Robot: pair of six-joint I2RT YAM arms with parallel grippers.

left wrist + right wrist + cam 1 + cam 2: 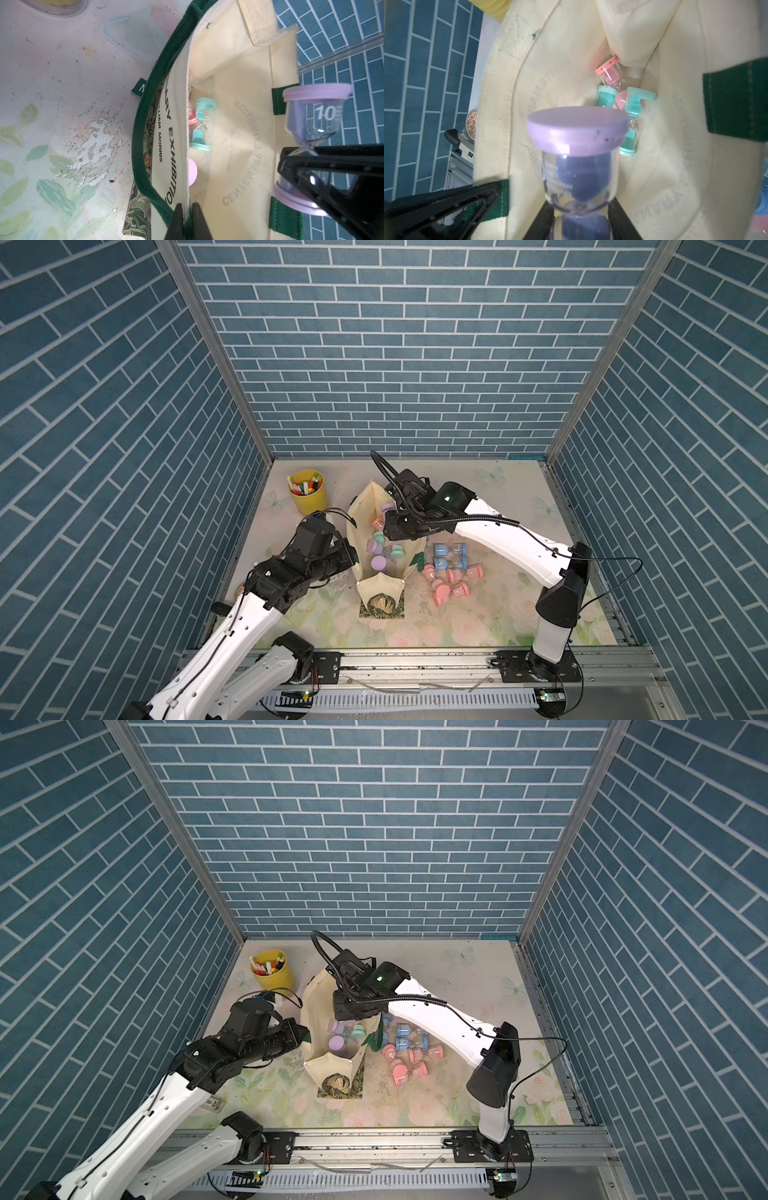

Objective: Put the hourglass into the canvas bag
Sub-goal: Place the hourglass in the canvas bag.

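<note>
Right wrist: hourglass (pixel 577 133) in right pincer (pixel 580 207)

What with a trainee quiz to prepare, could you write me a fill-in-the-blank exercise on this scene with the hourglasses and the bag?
1. The glass hourglass pinched at its neck by the right end effector has ____ caps.
2. The left end effector is shut on the cream canvas bag at its ____.
3. The round plastic cup holding markers is ____.
4. Two teal-capped hourglasses lie ____ the bag.

Missing words: purple; rim; yellow; inside.
</note>
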